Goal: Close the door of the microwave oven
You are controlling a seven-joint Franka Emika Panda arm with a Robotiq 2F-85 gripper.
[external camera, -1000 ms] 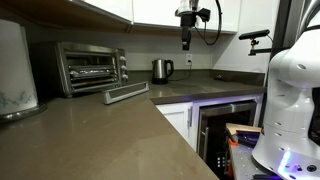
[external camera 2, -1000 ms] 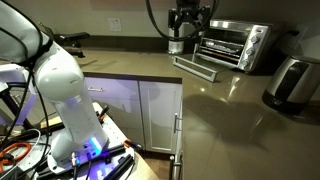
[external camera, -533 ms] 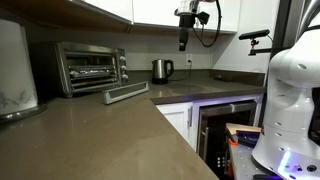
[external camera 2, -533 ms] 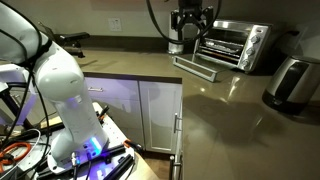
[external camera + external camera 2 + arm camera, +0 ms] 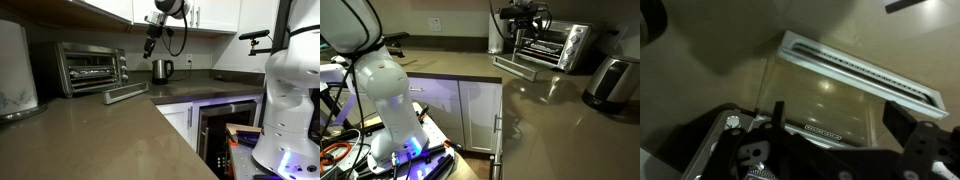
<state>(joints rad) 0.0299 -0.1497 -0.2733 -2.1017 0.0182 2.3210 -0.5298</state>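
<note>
The door [image 5: 830, 100] lies dropped open and flat, hinged along the foot of the oven [image 5: 90, 68]. Its handle [image 5: 862, 70] runs along the free edge, the edge that must swing up and back to shut the box. The fingers [image 5: 930, 145] hang well above it, touching nothing. The wrist view looks straight down on the glass pane, which fills the space between and beyond them. They are spread wide and hold nothing. That height and downward aim read as lining up over the door. The likely plan is to drop beside the handle edge, get under or against it, and push it up toward the oven.

The door is below the fingers in an exterior view [image 5: 127, 93], and the oven is below and to one side of them. A kettle [image 5: 162, 70] stands on the tabletop [image 5: 120, 140], low on their other side.

Count: one oven, one door, one handle, one kettle, two fingers. The racks inside are too small to count.
</note>
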